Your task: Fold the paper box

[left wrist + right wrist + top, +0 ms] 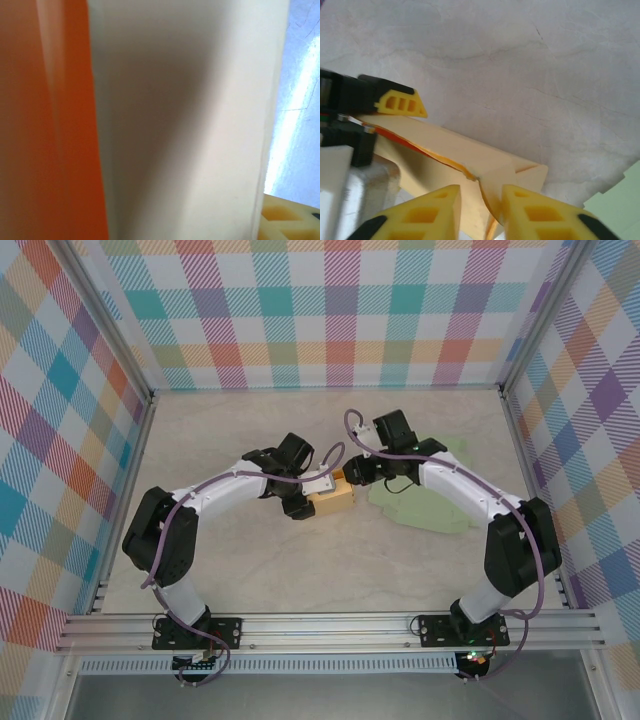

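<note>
- Paper box (333, 502) being held mid-table (300, 580), between both arms.
- Box body being gripped by left gripper (302, 490).
- End flap (490, 192) being straddled by right gripper (481, 210), fingers narrowly apart.
- Box looking partly folded; flap not yet tucked in.

**Two white arms with black joints and yellow fingers**

The left arm (215, 490) and the right arm (470, 485) both have smooth white shells on their long links, and the joints between them are black and rounded. Each arm stands on a flat black base plate (197, 632). A thin purple cable (347, 423) runs along the outside of each arm in loose loops. The right fingers (432, 212) are bright yellow plastic with rectangular hollow pockets, joined to black parts. The left finger (400, 103) is the same yellow, wedge-shaped, on a black holder.
</note>
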`<state>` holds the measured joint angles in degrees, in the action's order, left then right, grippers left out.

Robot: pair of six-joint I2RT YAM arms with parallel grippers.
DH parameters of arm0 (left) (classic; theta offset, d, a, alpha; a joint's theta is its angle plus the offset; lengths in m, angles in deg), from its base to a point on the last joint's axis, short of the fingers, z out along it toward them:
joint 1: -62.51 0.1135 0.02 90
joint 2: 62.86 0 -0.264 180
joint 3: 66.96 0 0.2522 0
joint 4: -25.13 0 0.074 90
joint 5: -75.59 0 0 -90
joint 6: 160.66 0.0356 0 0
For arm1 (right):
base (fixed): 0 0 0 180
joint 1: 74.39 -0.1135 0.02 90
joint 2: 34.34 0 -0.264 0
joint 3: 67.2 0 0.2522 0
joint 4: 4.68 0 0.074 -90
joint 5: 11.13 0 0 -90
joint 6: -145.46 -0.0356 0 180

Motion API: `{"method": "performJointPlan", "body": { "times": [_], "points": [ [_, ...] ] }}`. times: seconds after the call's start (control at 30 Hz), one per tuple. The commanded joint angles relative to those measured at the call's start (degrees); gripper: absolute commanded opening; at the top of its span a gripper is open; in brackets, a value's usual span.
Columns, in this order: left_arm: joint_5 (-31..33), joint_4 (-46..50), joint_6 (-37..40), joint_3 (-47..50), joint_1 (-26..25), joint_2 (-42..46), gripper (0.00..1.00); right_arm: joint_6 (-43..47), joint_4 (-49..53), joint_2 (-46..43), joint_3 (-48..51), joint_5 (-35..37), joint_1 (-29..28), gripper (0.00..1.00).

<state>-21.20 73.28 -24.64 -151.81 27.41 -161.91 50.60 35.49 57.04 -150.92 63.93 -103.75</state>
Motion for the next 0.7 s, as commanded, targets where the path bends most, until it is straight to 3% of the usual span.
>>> {"method": "performJointPlan", "body": {
  "times": [0.0,0.4,0.67],
  "points": [
    [-0.07,1.03,0.11,-1.37,0.37,-0.69,0.62,0.35,-0.43,1.3,1.99,3.81,-0.43,0.31],
    [0.03,1.63,0.13,-1.98,0.37,0.02,0.64,0.78,-2.06,0.41,1.9,3.11,-0.43,0.26],
    [1.23,-0.04,-3.14,-2.66,0.29,1.27,0.67,-0.94,-1.85,-0.32,2.6,2.3,-0.69,0.1]
  ]
}}
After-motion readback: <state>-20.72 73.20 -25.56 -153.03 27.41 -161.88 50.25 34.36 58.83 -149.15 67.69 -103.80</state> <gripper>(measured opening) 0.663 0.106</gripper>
